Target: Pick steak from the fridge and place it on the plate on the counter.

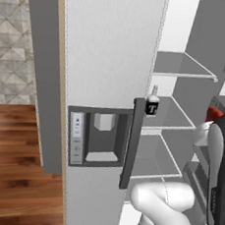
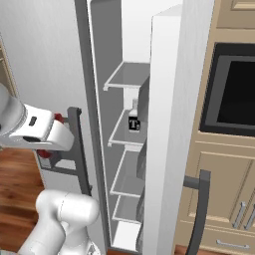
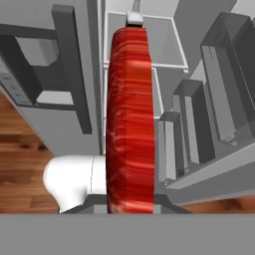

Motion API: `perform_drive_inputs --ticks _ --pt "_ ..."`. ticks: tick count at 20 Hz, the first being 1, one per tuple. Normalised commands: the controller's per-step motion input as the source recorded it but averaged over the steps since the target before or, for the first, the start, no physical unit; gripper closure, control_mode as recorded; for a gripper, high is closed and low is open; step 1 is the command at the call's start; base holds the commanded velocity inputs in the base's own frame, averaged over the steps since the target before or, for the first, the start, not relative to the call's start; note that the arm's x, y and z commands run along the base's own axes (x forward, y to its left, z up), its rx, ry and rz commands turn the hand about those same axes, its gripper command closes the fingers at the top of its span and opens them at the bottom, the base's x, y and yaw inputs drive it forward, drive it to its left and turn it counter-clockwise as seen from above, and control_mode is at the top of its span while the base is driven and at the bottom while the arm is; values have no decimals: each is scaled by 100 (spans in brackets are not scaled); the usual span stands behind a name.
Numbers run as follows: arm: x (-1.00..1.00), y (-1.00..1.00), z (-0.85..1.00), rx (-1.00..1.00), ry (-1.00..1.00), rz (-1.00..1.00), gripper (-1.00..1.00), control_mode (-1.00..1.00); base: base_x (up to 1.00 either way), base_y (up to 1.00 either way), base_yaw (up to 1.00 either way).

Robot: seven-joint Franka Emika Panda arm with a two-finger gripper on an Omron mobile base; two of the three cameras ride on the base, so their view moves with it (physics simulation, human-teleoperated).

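In the left base view, wood floor (image 1: 10,162) lies at the left, then the fridge (image 1: 111,50) with its closed left door, whose dispenser panel (image 1: 99,136) sits beside a dark handle (image 1: 132,142). Right of the handle the compartment stands open, grey shelves (image 1: 181,65) stacked one above another, and a dark white-capped bottle (image 1: 152,105) marked "T" stands at the front left corner of the middle shelf. Farther right, the steak (image 1: 213,113) shows as a small red patch just above the robot's hand, out in front of the shelves and clear of them. In the right base view the same red shows in bits beside the white wrist, in front of the door handle at the left, and the bottle (image 2: 134,121) stands on its shelf in the open gap; the open right door (image 2: 167,124) follows, then an oven (image 2: 233,94) set in beige cabinets (image 2: 219,164). In the hand view the steak (image 3: 129,119) is a tall red slab rising from the bottom middle, and the jaws are clenched on it, the door bins (image 3: 224,89) to its right.
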Motion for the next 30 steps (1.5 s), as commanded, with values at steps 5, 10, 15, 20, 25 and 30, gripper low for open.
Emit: perform_drive_inputs --ticks 5,10,15,20,25,30 --pt "-5 0 0 1 0 0 100 -100 0 0 0" --pt "-3 0 -1 0 0 0 100 -100 0 0 0" --pt "-5 0 -2 0 -1 0 100 100 -19 0 0" --pt "0 0 0 0 0 0 100 100 -96 0 0" --pt "0 0 0 0 0 0 100 100 -92 11 0" --pt "0 0 0 0 0 0 100 100 -66 24 0"
